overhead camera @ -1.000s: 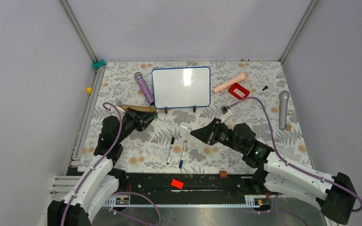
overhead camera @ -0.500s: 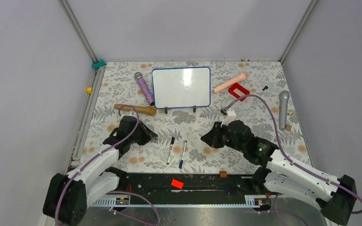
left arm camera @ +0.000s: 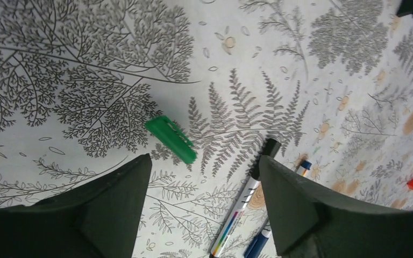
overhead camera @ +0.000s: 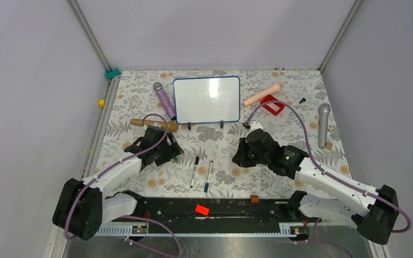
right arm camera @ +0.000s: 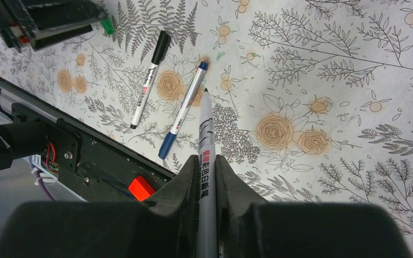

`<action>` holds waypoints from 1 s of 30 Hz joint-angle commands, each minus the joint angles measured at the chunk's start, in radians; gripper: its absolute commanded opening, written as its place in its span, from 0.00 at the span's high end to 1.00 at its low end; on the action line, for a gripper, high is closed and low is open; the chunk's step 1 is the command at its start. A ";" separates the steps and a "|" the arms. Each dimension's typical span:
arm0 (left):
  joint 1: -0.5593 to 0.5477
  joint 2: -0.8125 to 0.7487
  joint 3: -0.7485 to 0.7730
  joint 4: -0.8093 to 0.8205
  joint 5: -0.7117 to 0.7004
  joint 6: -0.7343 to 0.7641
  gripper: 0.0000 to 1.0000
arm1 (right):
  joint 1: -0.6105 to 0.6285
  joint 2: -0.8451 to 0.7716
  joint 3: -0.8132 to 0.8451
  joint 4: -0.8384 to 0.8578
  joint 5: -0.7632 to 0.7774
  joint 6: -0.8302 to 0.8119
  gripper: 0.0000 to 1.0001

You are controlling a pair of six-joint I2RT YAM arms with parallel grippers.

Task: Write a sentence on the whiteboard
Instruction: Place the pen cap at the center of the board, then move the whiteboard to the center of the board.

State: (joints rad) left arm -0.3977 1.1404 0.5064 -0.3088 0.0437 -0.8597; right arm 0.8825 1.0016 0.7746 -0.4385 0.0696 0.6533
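L pincer (left arm camera: pixel 204 164) spread wide over green cap (left arm camera: pixel 170 139), R pincer (right arm camera: pixel 207 167) clamping marker (right arm camera: pixel 206 131), tip prob. bare

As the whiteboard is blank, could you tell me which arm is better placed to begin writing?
Right: the right end effector grips an uncapped marker, tip exposed, in front of the whiteboard. The left end effector is open and empty above the green cap.

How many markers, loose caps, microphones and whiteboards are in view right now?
Markers: 3 (black marker, blue marker, third marker held in right tool)
Green cap: 1
Microphones: 2 (purple microphone, grey microphone)
Whiteboard: 1
Total: 7
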 commanded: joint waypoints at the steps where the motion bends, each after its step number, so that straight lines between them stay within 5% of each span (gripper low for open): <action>1: -0.007 -0.083 0.076 -0.048 -0.010 0.088 0.23 | -0.005 -0.012 0.025 -0.031 0.008 -0.025 1.00; 4: -0.032 -0.154 0.080 0.002 0.094 0.176 0.18 | -0.005 -0.017 0.027 -0.021 0.016 -0.004 1.00; 6: -0.078 -0.213 0.078 0.039 0.113 0.219 0.02 | -0.004 -0.006 0.041 -0.031 0.016 0.000 1.00; 17: -0.094 -0.256 0.100 0.204 -0.106 0.372 0.01 | -0.005 0.026 0.185 -0.237 0.175 0.101 1.00; 21: 0.037 -0.174 0.161 0.300 0.013 0.351 0.01 | -0.016 -0.016 0.168 -0.171 0.231 -0.003 1.00; 30: 0.203 0.079 0.316 0.473 0.108 0.342 0.02 | -0.428 0.026 0.210 0.049 0.182 0.057 1.00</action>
State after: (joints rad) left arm -0.2329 1.1358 0.7540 0.0051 0.0845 -0.5270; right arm 0.5983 0.9989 0.9535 -0.5522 0.2596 0.6701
